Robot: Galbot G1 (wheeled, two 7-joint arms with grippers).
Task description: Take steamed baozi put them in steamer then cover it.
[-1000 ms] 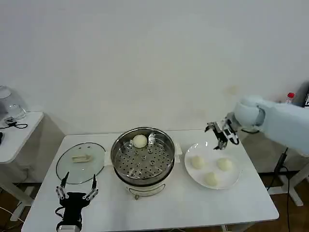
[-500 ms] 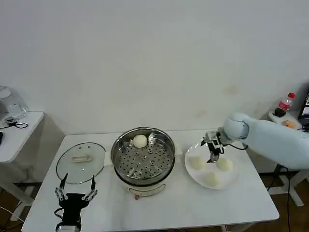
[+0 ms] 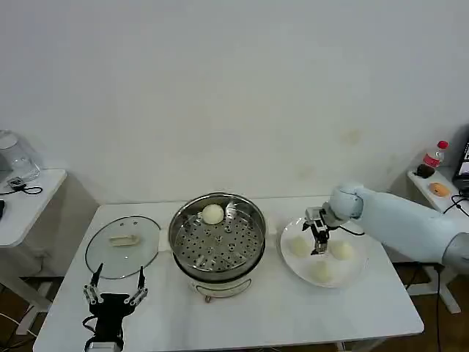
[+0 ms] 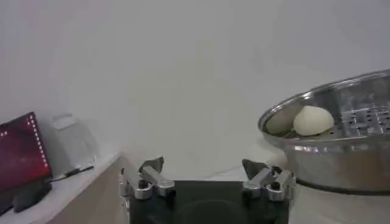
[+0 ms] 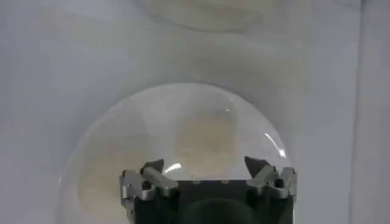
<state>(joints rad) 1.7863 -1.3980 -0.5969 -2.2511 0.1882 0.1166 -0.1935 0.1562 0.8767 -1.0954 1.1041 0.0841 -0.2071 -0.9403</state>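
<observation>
Bright, even, diffuse light, apparently from overhead. Soft, short shadows under the steamer (image 3: pixel 217 238) and plate (image 3: pixel 353 273) on the table (image 3: pixel 242 315). Mild glare on the steamer's steel wall. Slightly soft throughout in the head view. Heavily blurred and washed out in the right wrist view, baozi (image 5: pixel 204 141) a pale smear.

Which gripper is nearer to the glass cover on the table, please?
The left. The left gripper hangs just in front of the cover, at the table's near edge. The right gripper is over the plate, beyond the steamer.
</observation>
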